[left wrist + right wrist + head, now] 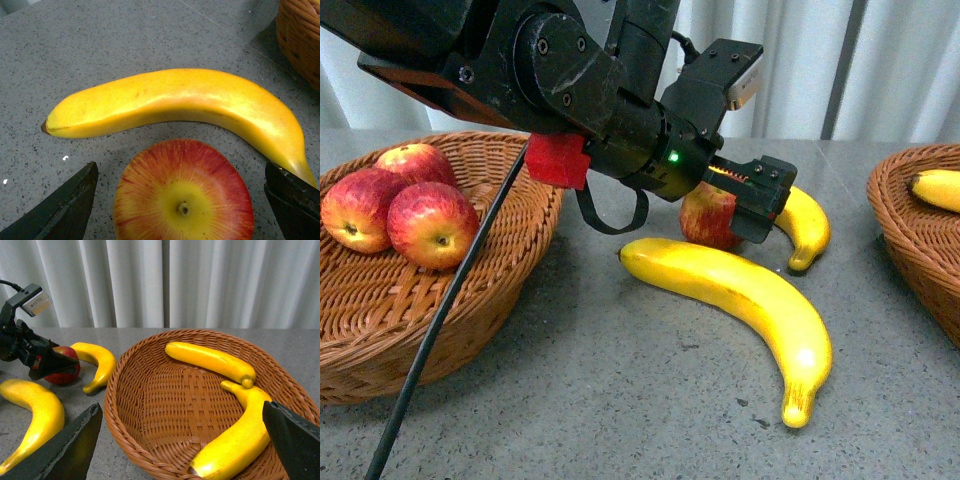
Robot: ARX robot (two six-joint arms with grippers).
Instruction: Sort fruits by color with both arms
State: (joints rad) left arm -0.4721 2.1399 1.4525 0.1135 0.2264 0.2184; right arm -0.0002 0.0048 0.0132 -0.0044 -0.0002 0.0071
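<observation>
Two fingers [65, 207] of the left gripper [756, 198] stand spread on either side of the loose apple [200, 170]. The left wrist view shows a gap on both sides, so the gripper has hold of nothing; I judge it is set to close. This apple lies on the grey table [620, 400] near the middle of the front view. Just beside it at 3 o'clock is the small banana [805, 225], and at 5 o'clock, nearer the camera, the large banana [740, 290]. Whether either touches the apple I cannot tell. Out at 9 o'clock, the left basket [510, 290] holds three apples [395, 205]. The right gripper [180, 442] hangs wide apart and empty over the right basket [130, 390], at 3 o'clock in the front view, where two bananas [210, 360] lie.

By my reading the sort is past halfway. Five fruits lie in baskets by colour, while one apple and two bananas are left on the table.

From the front, the left arm's bulk covers much of the loose apple and part of the small banana. The frame edge cuts the right basket there, so only one banana end shows. No part of the right arm appears in that view, and the wrist views give only fingertips.
</observation>
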